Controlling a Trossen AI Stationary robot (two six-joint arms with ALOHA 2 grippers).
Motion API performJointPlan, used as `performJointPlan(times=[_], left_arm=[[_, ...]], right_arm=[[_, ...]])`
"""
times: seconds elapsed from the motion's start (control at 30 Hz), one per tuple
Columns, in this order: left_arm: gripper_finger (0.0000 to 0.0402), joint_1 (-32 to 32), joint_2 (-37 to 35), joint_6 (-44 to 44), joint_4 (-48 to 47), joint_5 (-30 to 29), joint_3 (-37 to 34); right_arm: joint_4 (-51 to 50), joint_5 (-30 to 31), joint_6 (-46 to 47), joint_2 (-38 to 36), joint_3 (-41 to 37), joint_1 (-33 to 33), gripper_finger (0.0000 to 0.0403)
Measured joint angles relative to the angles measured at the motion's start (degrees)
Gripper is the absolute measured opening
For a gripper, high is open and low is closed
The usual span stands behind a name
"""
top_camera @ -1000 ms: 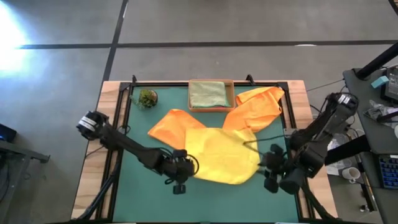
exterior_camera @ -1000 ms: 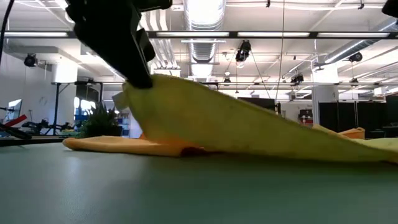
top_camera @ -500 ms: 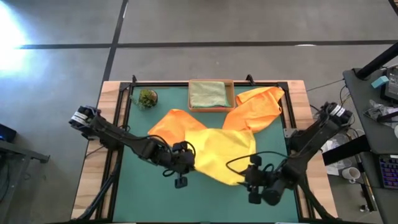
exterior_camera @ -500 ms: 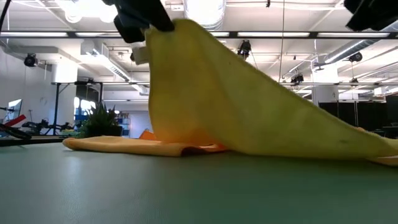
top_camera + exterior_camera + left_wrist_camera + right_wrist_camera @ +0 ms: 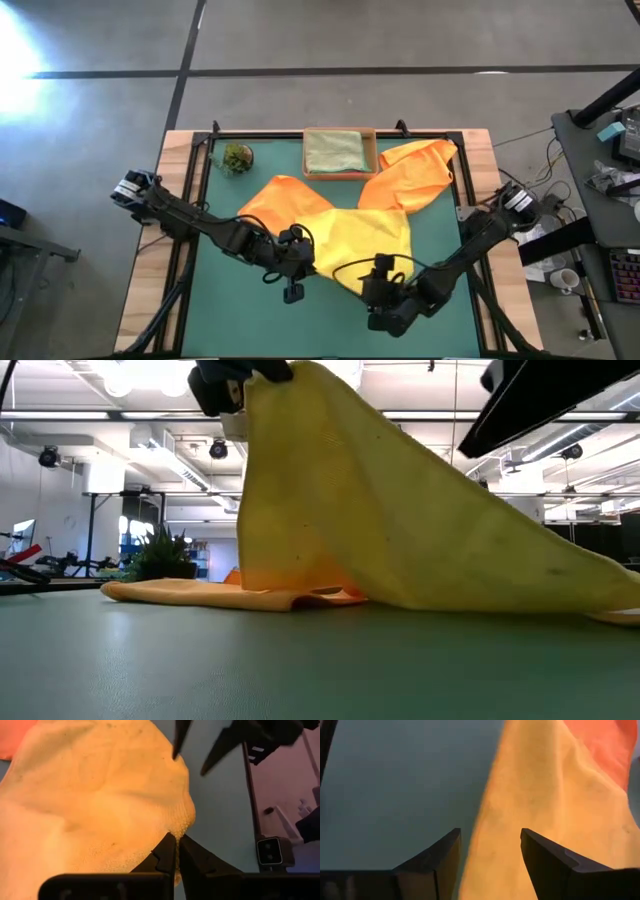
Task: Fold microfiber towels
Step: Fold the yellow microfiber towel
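Within the last second the left gripper [image 5: 297, 262], clamped on the yellow towel [image 5: 365, 240], raised its corner above the surface's near-centre, while the right gripper [image 5: 382, 283] opened partway and moved in along the near edge, presumably for a second grasp.

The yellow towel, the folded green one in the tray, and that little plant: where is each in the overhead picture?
Yellow towel [image 5: 365, 240]: high view, middle of its spread part.
Folded green towel [image 5: 333, 151]: high view, centre of its top face.
Plant [image 5: 238, 157]: high view, middle of its leaves.
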Motion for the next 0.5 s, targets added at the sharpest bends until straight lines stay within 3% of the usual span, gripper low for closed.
performJointPlan(times=[0.5], left_arm=[[0.0, 0.0, -0.05, -0.09, 0.21, -0.02, 0.0]], right_arm=[[-0.85, -0.14, 1.57, 5.93, 3.44, -4.22, 0.0196]])
